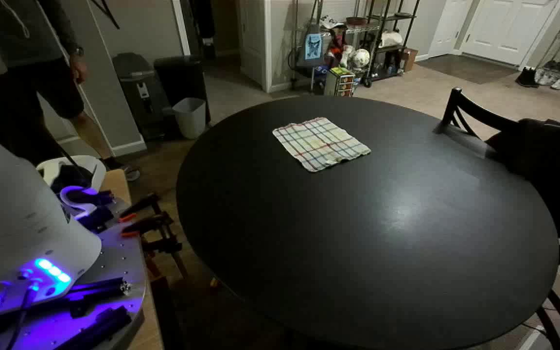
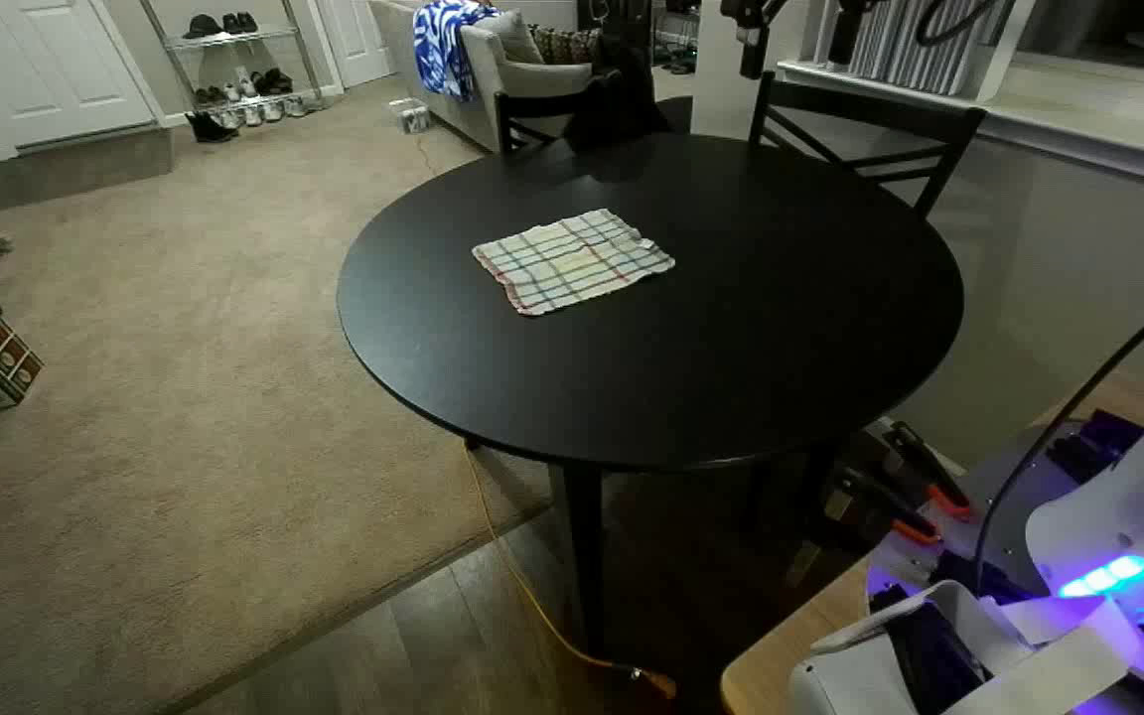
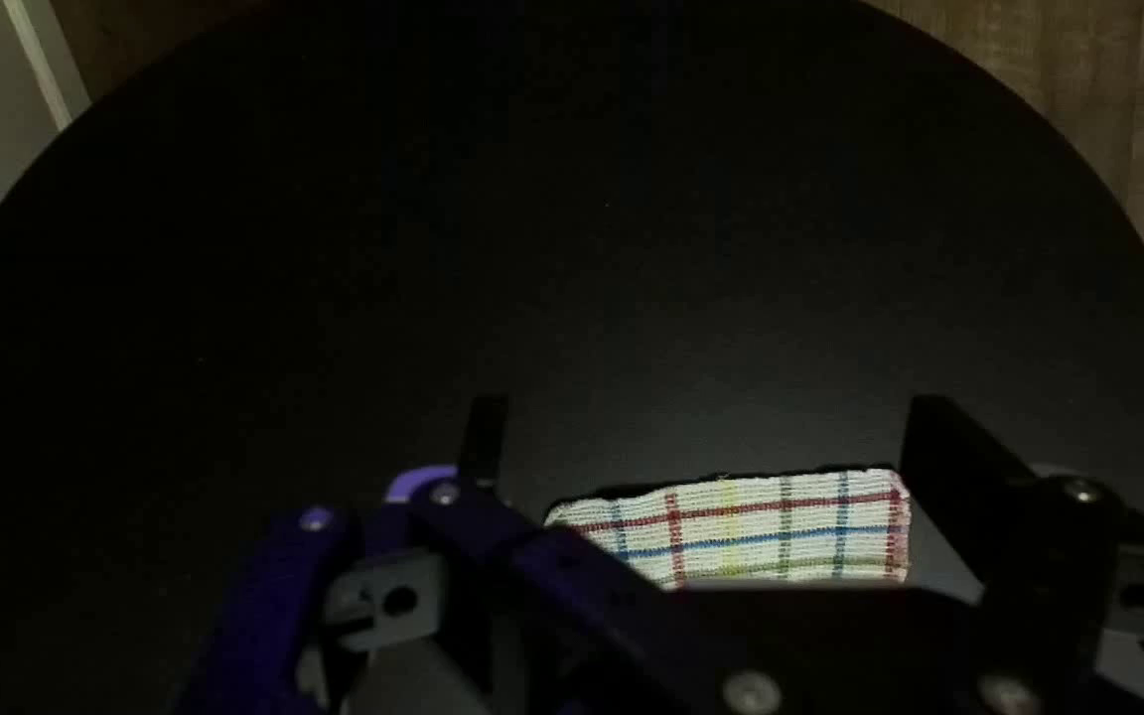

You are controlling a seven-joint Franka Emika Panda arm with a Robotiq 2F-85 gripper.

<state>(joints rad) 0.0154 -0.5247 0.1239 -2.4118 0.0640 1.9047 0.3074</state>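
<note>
1. Closest to the wrist camera is the gripper [image 3: 708,407]. Its two fingers [image 3: 485,432] are spread wide apart and hold nothing.
2. Down below the gripper is the checked cloth [image 3: 761,526]. In the wrist view it shows between the fingers, and the gripper hides part of it. In both exterior views it lies flat, with no finger touching it.
3. Under the gripper and the cloth is the round black table [image 3: 612,248].
4. Farther out from the gripper, dark chairs [image 2: 870,111] stand by the table's edge.
5. Beside the table is the white robot base [image 1: 12,218]. A person [image 1: 32,36] stands near it.
</note>
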